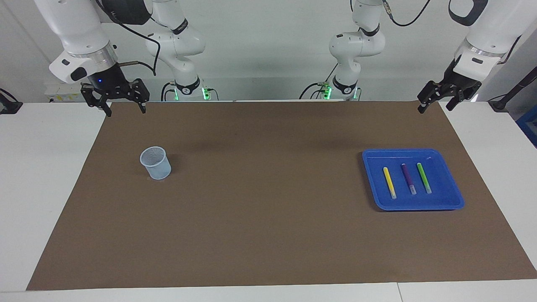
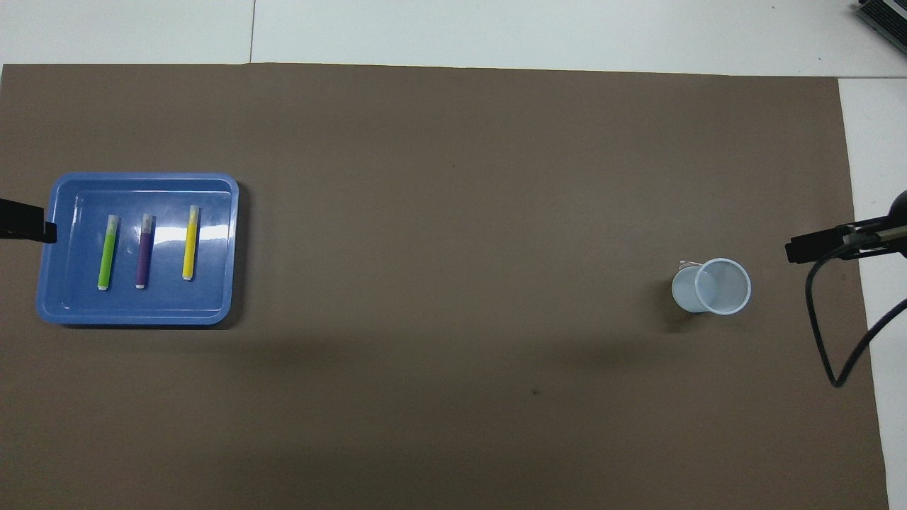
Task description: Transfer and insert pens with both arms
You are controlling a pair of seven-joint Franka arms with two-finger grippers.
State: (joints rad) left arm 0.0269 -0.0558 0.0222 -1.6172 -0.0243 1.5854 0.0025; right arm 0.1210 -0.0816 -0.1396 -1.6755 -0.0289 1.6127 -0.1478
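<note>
Starting at the left of the facing view, I have the right pincer [image 1: 124,102] hanging empty with its fingers spread wide over the mat's corner nearest the robots, at the right arm's end of the table [image 1: 50,167]. The pale cup [image 1: 155,162] stands upright on the brown mat [image 1: 260,201], well apart from that pincer. Toward the left arm's end sits the blue tray [image 1: 455,200], and all three pens lie flat in it, side by side but not touching: the yellow pen [image 1: 389,182], the purple pen [image 1: 408,179], then the green pen [image 1: 424,178], pale caps pointing away from the robots. The left pincer [image 1: 436,103] hovers wide and empty over the mat's other near corner. I judge the pens light, stiff and smooth, likely to roll or slip, so I would pinch one across mid-barrel, starting with the green or the yellow, since each has open tray floor on one flank.
</note>
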